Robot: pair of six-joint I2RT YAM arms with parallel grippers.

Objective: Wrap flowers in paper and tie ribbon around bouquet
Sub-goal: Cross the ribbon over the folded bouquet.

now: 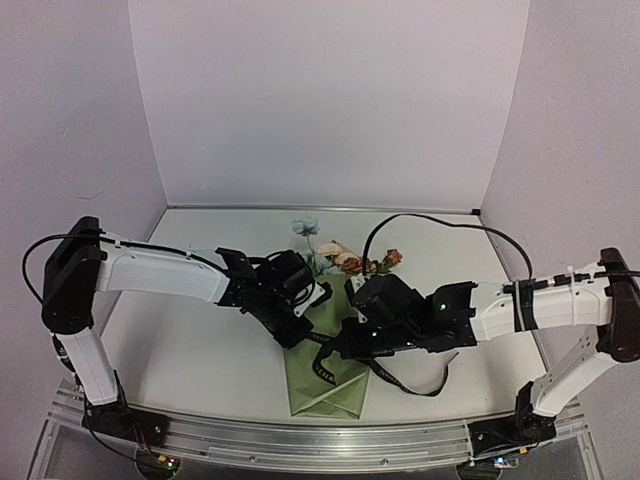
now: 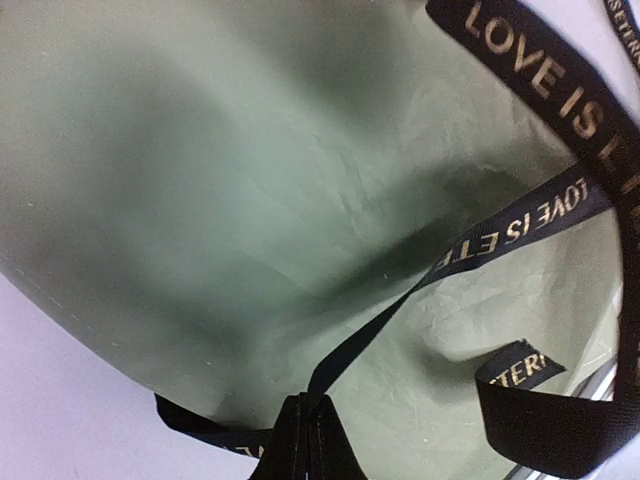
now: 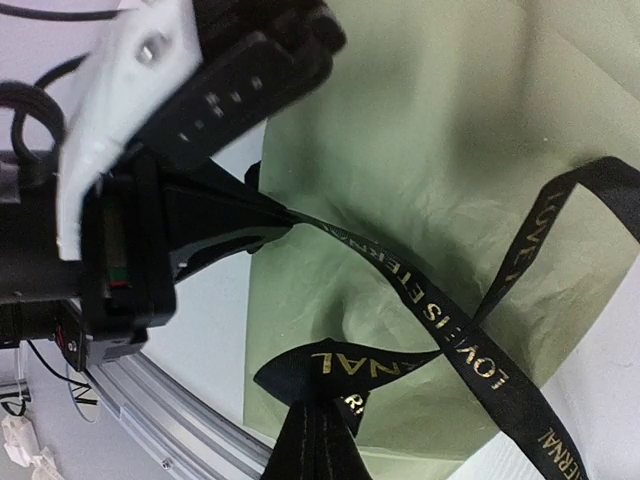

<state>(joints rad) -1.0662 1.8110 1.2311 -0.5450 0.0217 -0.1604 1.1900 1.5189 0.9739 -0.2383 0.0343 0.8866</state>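
the bouquet (image 1: 327, 300) lies in the middle of the table (image 1: 190, 350), its flowers (image 1: 340, 258) pointing at the back wall and the olive paper (image 1: 322, 390) running toward the arms' bases. the black lettered ribbon (image 3: 440, 320) loops over the paper and crosses itself. the left gripper (image 2: 308, 425) is pinched shut on one strand and the right gripper (image 3: 318, 425) is clamped on another, so the two arms meet low over the wrap, probably so that opposite pulls can draw a knot tight. the top view gives the whole layout and the blooms, but the arms hide most of the ribbon. the right wrist view shows the left gripper pulling its strand taut. the left wrist view shows the loop over the creased paper. neither wrist view shows the blooms.
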